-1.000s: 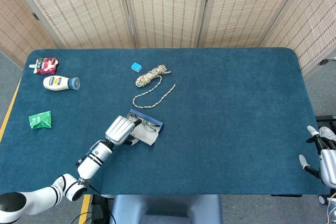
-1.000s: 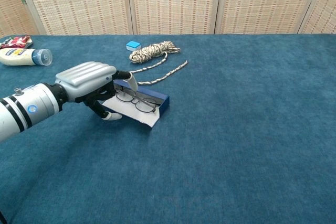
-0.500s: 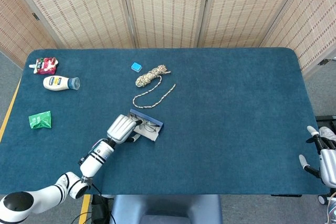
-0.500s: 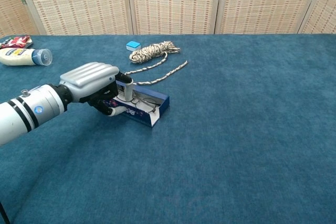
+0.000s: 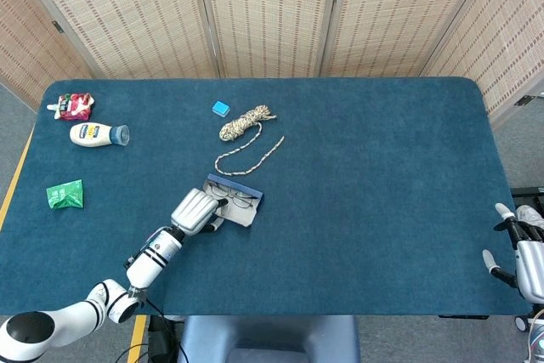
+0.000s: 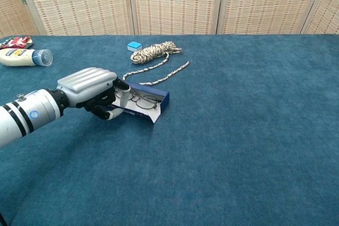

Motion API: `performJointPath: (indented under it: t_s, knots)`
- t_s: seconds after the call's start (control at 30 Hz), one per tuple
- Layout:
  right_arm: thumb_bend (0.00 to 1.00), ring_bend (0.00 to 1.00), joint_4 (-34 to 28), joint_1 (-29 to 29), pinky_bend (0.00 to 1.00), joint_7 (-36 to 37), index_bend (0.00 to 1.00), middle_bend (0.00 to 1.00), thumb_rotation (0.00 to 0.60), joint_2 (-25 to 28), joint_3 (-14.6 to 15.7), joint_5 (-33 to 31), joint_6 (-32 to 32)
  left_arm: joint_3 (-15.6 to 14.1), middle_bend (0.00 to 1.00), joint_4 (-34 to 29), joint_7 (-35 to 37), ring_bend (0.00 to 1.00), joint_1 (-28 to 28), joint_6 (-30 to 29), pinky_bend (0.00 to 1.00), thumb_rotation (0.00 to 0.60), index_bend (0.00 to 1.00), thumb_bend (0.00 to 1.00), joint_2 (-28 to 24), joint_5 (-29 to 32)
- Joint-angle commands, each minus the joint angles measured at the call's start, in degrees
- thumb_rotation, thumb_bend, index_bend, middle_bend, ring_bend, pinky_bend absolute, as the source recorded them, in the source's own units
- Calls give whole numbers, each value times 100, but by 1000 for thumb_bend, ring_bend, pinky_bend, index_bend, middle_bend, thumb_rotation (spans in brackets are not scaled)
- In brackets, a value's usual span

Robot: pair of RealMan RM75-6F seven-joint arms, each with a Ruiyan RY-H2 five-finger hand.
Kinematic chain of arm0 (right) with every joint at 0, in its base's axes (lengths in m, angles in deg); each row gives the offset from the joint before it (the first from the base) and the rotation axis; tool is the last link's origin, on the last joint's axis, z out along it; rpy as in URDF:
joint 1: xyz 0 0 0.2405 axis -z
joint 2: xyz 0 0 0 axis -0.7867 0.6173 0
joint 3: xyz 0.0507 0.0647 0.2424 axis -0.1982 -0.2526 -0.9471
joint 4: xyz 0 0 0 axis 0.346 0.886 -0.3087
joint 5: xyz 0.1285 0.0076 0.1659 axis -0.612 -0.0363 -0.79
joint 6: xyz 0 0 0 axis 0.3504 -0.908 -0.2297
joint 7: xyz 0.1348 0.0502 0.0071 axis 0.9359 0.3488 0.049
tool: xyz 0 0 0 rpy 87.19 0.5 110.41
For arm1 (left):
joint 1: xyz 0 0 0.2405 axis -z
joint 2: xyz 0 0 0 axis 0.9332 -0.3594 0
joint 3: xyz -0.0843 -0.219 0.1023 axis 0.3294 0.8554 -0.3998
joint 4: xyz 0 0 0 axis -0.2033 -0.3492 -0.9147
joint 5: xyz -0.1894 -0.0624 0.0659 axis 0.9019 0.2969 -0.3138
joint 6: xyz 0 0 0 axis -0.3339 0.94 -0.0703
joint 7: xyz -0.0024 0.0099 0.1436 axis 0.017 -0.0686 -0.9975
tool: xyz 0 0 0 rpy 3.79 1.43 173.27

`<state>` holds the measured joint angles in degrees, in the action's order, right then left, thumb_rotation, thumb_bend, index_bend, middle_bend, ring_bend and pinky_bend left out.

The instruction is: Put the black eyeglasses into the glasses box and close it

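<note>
Left of the middle of the blue-carpeted table (image 5: 365, 210), the robot's left hand (image 6: 90, 89) lies low against the near-left end of the glasses box (image 6: 149, 100), its silver back turned up and its fingers curled down at the pale flap. Whether those fingers actually pinch the flap or merely press on it cannot be told from either view. The right hand (image 5: 517, 254) waits off the table's right edge, visible only in the head view, fingers apart and holding nothing.

The first half of the job looks done — the black eyeglasses (image 6: 140, 99) lie inside the open box, lenses up, the frame resting between the dark blue far wall and the white near flap. What is left, by the look of it, is the closing: the flap is folded outward toward the robot and the box is open to the ceiling. The box sits slightly askew to the table edge, its right end free of the hand.

Just beyond the box runs a loose tail of braided rope (image 6: 156, 52), which gathers into a coil farther back; a small blue block (image 6: 134, 45) sits just beside that coil. Well off to the left, a green packet (image 5: 65, 195) lies alone, and at the far-left corner a squeeze bottle (image 5: 98, 134) rests on its side near a red snack bag (image 5: 75, 106). None of these holds anything the pictures show — the glasses box is the only container in use.
</note>
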<state>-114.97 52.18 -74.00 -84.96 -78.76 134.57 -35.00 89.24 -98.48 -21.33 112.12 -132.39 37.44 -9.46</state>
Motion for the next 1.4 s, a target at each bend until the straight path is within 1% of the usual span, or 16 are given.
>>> performJointPath:
  t_s: [0.03, 0.17, 0.37, 0.47, 0.53, 0.7, 0.93, 1.2, 1.4]
  knots:
    - [331, 298, -8, -1, 235, -6, 102, 367, 600, -1, 2, 6, -2, -87, 1000, -91, -44, 1000, -68, -88, 992, 600, 648, 547, -162, -65]
    - [331, 298, -25, -15, 235, -33, 103, 367, 600, -14, 6, 18, 9, -209, 1000, -317, -10, 1000, -157, -137, 992, 600, 647, 547, -445, -138]
    - [331, 298, -76, -56, 235, -99, 103, 367, 600, -33, 2, 67, 16, -400, 1000, -758, -135, 1000, -199, -7, 992, 600, 648, 548, -1005, -228]
    - [331, 298, -94, -75, 235, -128, 103, 367, 600, -41, 2, 70, 33, -401, 1000, -1030, -253, 1000, -186, 74, 991, 600, 649, 548, -1259, -202]
    - [331, 298, -92, -81, 235, -131, 103, 368, 600, -46, 1, 63, 45, -378, 1000, -1129, -338, 1000, -158, 119, 991, 600, 648, 548, -1330, -188]
    - [331, 298, -63, -93, 235, -114, 103, 367, 600, -52, -5, 27, 80, -219, 1000, -1319, -595, 1000, 54, 390, 988, 600, 637, 548, -1364, -97]
    - [331, 298, -24, -79, 235, -78, 103, 367, 600, -62, 2, -16, 96, 58, 1000, -1347, -949, 1000, 419, 853, 986, 600, 629, 548, -1236, 126]
    - [330, 298, 3, -49, 235, -59, 103, 367, 600, -59, 6, -65, 90, 356, 1000, -1113, -1188, 1000, 738, 1209, 984, 600, 615, 548, -1102, 441]
    - [331, 298, -19, -56, 235, -94, 103, 368, 600, -48, 1, -81, 106, 498, 1000, -832, -1242, 1000, 903, 1369, 981, 600, 603, 548, -961, 635]
